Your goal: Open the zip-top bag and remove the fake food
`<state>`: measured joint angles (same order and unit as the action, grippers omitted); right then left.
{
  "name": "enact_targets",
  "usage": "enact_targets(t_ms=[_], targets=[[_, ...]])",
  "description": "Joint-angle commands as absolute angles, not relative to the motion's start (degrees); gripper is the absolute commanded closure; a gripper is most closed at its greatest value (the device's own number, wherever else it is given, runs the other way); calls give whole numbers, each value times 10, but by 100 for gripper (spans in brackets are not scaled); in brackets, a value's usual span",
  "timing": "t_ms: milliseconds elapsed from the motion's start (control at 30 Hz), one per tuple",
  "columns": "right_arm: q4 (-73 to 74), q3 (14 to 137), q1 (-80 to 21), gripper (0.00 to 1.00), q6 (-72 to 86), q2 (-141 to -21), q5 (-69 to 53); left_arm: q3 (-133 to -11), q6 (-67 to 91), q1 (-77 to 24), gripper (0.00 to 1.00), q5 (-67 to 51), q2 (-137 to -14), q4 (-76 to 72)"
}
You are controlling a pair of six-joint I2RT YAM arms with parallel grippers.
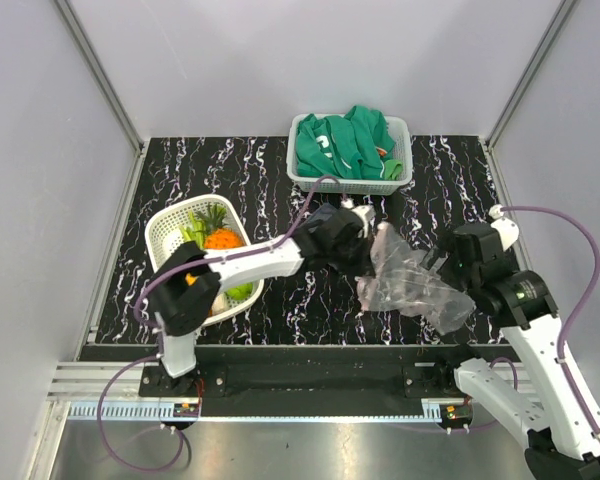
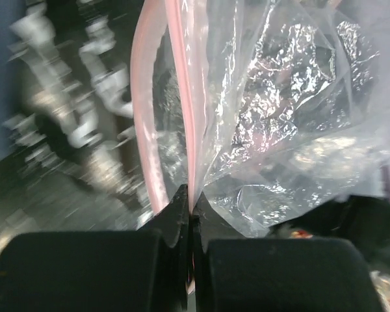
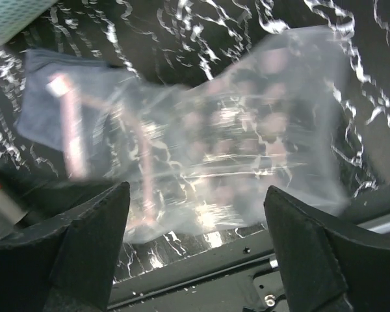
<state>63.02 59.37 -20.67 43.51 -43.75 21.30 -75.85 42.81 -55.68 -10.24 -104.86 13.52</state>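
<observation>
So the left arm's fingers (image 2: 181,220) are pressed together, clamped right on the pinkish zip strip (image 2: 190,97) of the zip-top bag (image 1: 412,282). In the left wrist view the two halves of that strip stand apart above the pinch, so the mouth is parted there. The clear crinkly plastic fans out to the right of it.

From above, the bag hangs off those fingers over the middle-right of the black marbled worktop (image 1: 310,305), between the two arms. Honestly can't tell whether its lower end touches the worktop or is just above it.

The right arm's fingers (image 3: 94,234) are spread wide apart, not gripping anything. The bag sits just in front of them and spans the gap. That wrist view is pretty blurry, but a dark grey-blue cloth (image 3: 42,110) shows behind the bag's zip end.

The fake food (image 1: 223,240) is in the white basket (image 1: 160,226) on the left side of the worktop, orange and green pieces piled together, well apart from the bag. At the back edge there's a second basket (image 1: 400,181) with a green garment (image 1: 342,146) in it.
</observation>
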Motion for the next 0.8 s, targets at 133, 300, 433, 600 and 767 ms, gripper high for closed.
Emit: enact_targets(t_ms=[133, 300, 433, 600, 767], targets=[[615, 637, -205, 0, 309, -453, 115, -890, 485, -562, 40, -124, -1123, 84], [599, 621, -206, 0, 307, -456, 91, -758, 460, -562, 6, -35, -1001, 93], [581, 620, -206, 0, 301, -457, 71, -649, 444, -562, 1, -1, -845, 100], [540, 595, -206, 0, 292, -454, 14, -546, 457, -563, 1, 10, -711, 75], [480, 568, -205, 0, 291, -415, -108, -450, 458, -569, 1, -15, -567, 9]])
